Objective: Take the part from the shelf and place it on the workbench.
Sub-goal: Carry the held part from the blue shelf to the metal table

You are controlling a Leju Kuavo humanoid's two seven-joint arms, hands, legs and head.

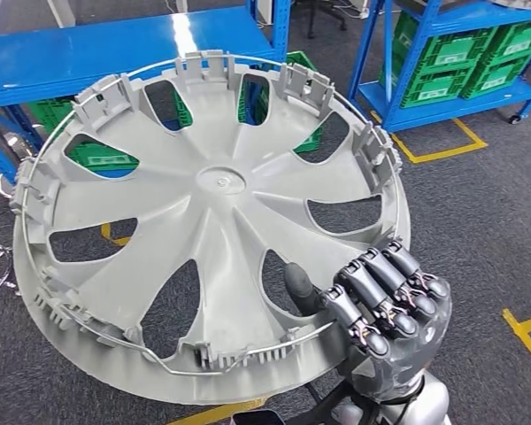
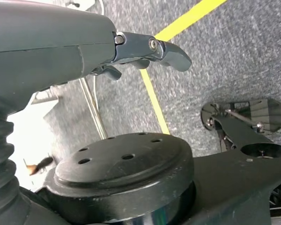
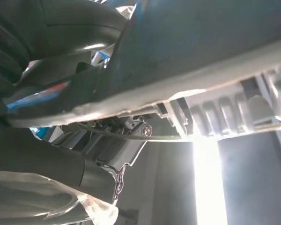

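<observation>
The part is a large grey plastic wheel cover (image 1: 216,190) with spoke openings, clips and a wire ring around its back. It hangs tilted in the air in the head view, inner side facing me. My right hand (image 1: 386,310) grips its lower right rim, dark fingers (image 1: 373,288) curled over the edge and the thumb (image 1: 299,283) poking through a spoke opening. The right wrist view looks closely along the cover's rim (image 3: 217,70), which hides most of the hand. My left hand (image 2: 61,42) hangs over the floor holding nothing, its fingers (image 2: 164,50) stretched out.
Behind the cover runs a blue flat surface (image 1: 116,44) at the upper left. A blue rack (image 1: 410,102) with green crates (image 1: 480,57) stands at the upper right. Grey carpet carries yellow floor lines (image 1: 443,150), and one yellow line (image 2: 153,98) passes under the left hand.
</observation>
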